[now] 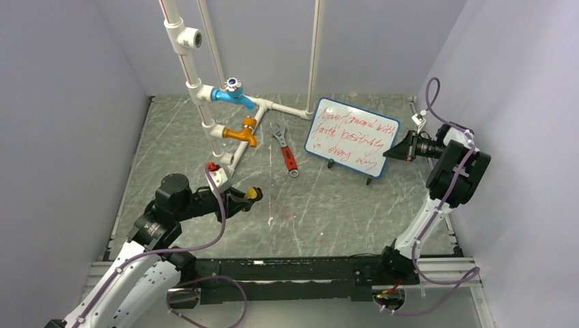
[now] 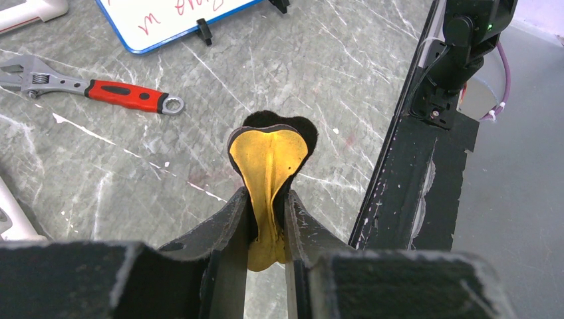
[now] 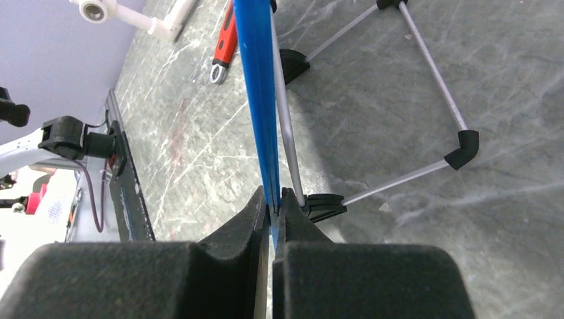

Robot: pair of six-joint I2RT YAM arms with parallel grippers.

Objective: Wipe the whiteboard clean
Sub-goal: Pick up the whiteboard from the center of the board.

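Marbled surface (image 1: 328,212): right tool (image 3: 274,197) clenched the whiteboard (image 1: 351,133) edge, likely steadying it; left tool (image 2: 268,197) grasped a yellow pad (image 2: 269,156) for wiping.

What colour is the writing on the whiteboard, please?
Red, on the whiteboard; clearest in the top external view.

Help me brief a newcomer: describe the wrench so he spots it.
Find the white pipe frame at the back of the table. Between its orange tap and the whiteboard lies the wrench. Only it has a red handle and grey head.
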